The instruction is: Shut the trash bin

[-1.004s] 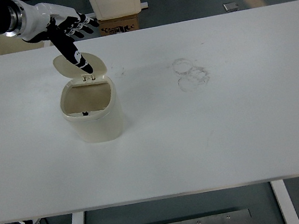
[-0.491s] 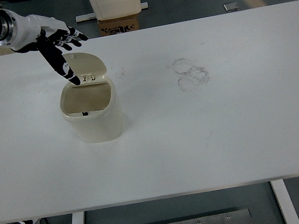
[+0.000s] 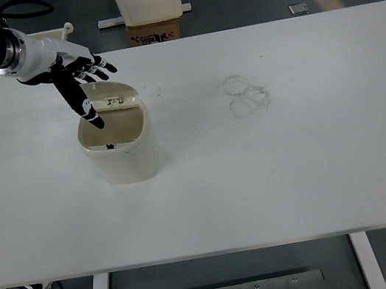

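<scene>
I'd get a fingertip behind the raised lid (image 3: 112,93) and push it forward and down until it seats flat, no jabbing. My left robot hand (image 3: 74,70) is spread, gripping nothing, one finger pointing into the open cream trash bin (image 3: 120,148) on the tabletop (image 3: 292,157), left side.

One cream trash bin (image 3: 118,146) with one hinged lid (image 3: 111,96) stands on one white table (image 3: 273,175), with one robot hand (image 3: 68,65) and two faint ring marks (image 3: 247,94).
</scene>
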